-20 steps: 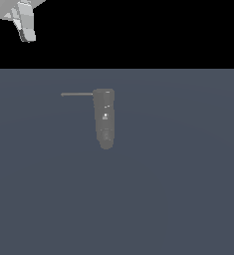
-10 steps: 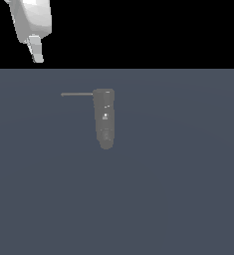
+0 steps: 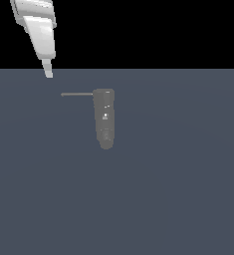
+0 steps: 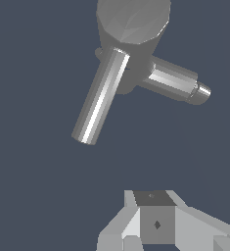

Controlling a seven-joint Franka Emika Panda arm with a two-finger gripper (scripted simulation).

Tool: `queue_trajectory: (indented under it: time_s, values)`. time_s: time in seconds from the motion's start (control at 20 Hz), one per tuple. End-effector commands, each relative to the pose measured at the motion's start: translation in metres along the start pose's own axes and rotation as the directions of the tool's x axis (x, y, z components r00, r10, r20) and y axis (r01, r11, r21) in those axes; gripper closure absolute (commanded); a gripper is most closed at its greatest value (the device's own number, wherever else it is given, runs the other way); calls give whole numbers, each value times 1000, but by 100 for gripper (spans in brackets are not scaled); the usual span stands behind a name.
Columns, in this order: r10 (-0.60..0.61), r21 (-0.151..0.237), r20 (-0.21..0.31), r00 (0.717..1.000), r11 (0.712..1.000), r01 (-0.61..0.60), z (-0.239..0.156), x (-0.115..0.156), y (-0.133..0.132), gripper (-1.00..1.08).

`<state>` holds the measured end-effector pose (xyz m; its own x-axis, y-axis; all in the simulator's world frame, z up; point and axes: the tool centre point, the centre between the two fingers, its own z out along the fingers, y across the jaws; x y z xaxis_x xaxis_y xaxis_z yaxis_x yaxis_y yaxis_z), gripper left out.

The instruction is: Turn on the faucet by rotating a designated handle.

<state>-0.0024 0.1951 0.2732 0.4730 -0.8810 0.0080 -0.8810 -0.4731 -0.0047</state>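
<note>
Faucet: the faucet (image 3: 105, 118) is on the grey counter (image 3: 188, 199), in its far half and well away from the near edge. The dark body has a rounded end toward the near edge.
Handle: the handle (image 3: 76, 94) is a thin rod that leaves the far end of the body sideways, toward the exterior view's left. Its free tip has bare counter around it, so I judge it is the easiest part to push.
Gripper: the gripper (image 3: 48, 72) hangs beyond the handle's tip, near the far edge, touching nothing. This place probably prepares a descent beside the rod.
Jaws: in the exterior view they look like 1 narrow tip, and the wrist view cuts them off, so I cannot tell if they are wide or narrow.
Hidden: the arm is cut by the frame. The handle's joint to the body is too small to read. In the wrist view 2 cylinders leave the body, and which one is the handle is not sure.
</note>
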Motion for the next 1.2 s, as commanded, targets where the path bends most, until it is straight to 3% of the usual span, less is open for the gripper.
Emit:
queue_trajectory:
  time_s: [0.0,0.6,1.15]
  values:
    - [52,-1,0,999,999,-52,11,7,-14,108]
    - [273,-6,1,962,962,-273,58,47,-72,108]
    - [352,-7,4,936,936,-352,74,65,-91,108]
